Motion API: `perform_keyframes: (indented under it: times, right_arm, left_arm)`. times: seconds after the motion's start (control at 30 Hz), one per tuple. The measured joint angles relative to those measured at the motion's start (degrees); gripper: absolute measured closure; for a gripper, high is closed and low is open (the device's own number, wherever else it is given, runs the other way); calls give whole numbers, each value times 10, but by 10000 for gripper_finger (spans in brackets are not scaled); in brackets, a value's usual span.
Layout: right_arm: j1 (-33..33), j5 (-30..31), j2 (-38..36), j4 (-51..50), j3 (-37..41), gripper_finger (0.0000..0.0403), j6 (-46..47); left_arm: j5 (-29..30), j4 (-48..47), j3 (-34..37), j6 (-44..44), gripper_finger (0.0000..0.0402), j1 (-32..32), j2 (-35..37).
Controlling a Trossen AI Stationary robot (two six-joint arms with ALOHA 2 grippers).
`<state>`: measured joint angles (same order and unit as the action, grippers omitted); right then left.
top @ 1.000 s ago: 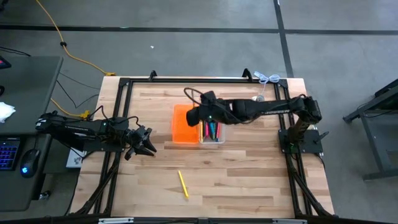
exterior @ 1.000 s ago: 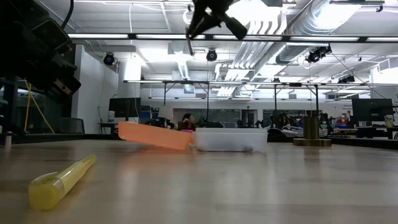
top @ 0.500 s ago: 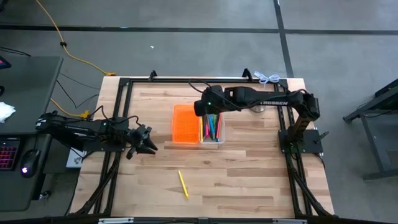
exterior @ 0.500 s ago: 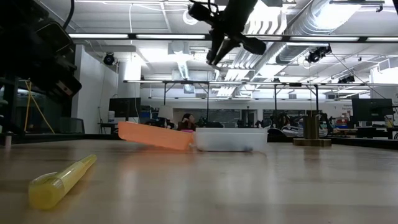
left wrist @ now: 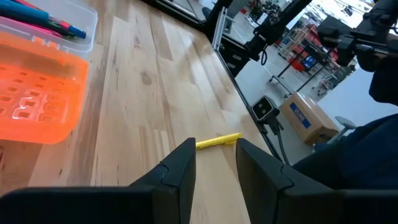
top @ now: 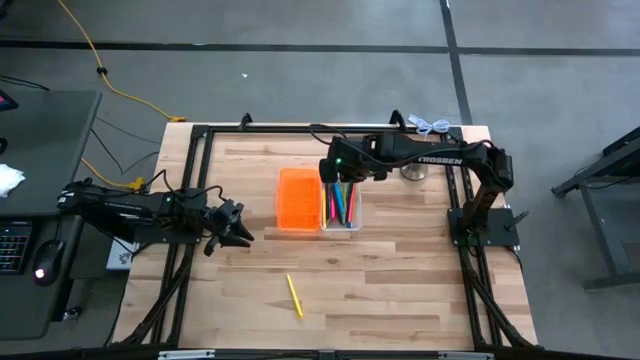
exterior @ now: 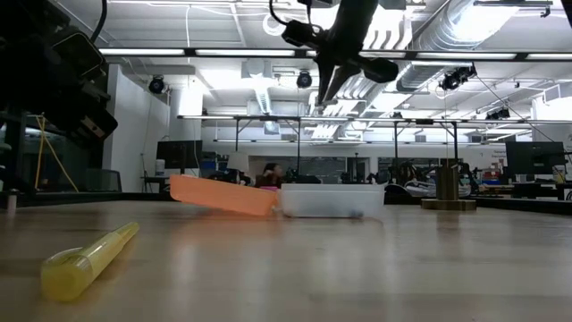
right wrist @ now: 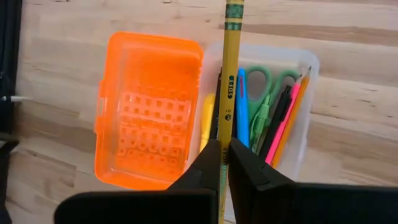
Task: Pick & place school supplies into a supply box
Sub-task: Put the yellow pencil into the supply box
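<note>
High view shows the right gripper now hanging at the far end of the supply box, toward twelve o'clock of the clear tray; a second ago it lay across the orange lid nearer nine o'clock, and half a second ago it was already swinging back over the tray. In the right wrist view its fingers are pinched on a yellow pencil, whose shaft runs lengthwise above the tray where green-handled scissors, a blue pen and pink and black pens already lie. So the pencil is lined up with its compartment but is not yet released; judging by the low view, the gripper is well above the box, so a descent seems due before letting go. The left gripper waits at nine o'clock of the table, unmoved over the second, its fingers spread apart with nothing between them. A yellow highlighter stays at six o'clock, well apart from the box, the one item left out on the wood.
</note>
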<state>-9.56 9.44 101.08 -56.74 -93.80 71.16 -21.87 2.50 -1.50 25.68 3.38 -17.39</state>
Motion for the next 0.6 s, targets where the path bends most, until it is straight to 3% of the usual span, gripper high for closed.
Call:
perform_keyframes:
  times: [0.6]
  right_arm:
    - [-13,-45,92,7,0,403,-38]
  left_arm:
    - [0,1,0,2,257,0,0]
